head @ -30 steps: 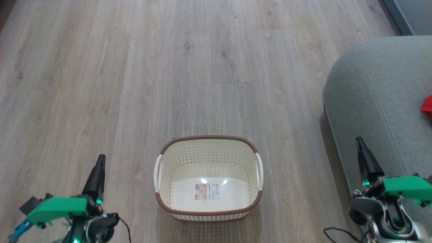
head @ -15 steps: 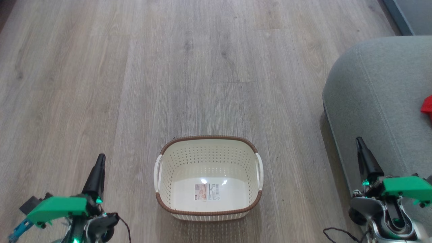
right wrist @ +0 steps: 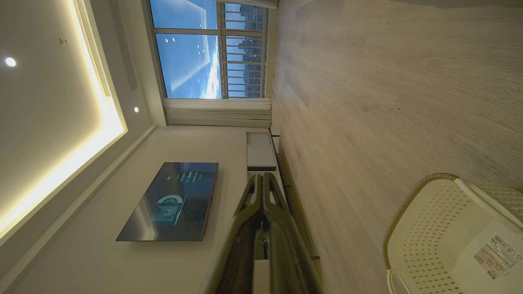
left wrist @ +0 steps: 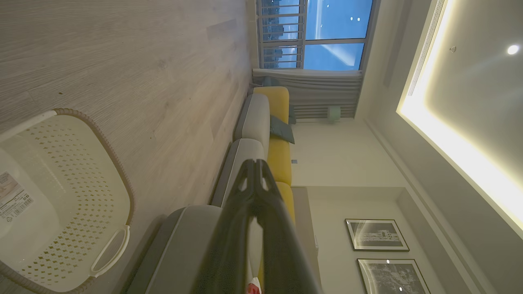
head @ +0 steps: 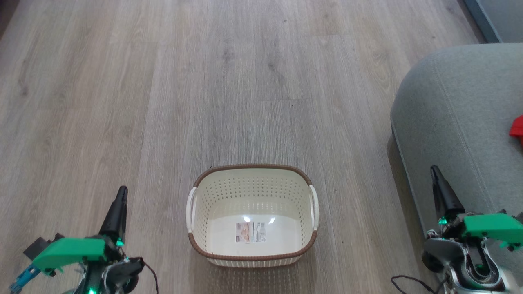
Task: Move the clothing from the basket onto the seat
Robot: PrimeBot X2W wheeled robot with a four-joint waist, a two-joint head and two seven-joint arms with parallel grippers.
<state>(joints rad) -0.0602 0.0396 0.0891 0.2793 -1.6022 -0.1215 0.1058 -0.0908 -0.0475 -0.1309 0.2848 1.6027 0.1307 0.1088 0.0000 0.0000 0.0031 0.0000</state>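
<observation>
The cream basket (head: 251, 254) with a brown rim stands on the wooden floor in the head view, holding nothing but a label on its bottom. It appears too at the left of the left wrist view (left wrist: 114, 179) and at the lower right of the right wrist view (right wrist: 412, 228). On the grey-green seat (head: 453, 118) at the right lies red clothing (head: 517, 130), cut by the picture's edge. My left gripper (head: 121, 192) is shut and holds nothing, left of the basket. My right gripper (head: 434, 169) is shut and holds nothing, in front of the seat's edge.
Wooden floor (head: 229, 81) stretches ahead of the basket. A sofa with yellow cushions (left wrist: 280, 106) runs toward a window in the left wrist view. A wall-mounted screen (right wrist: 171, 202) and a low cabinet (right wrist: 260, 151) show in the right wrist view.
</observation>
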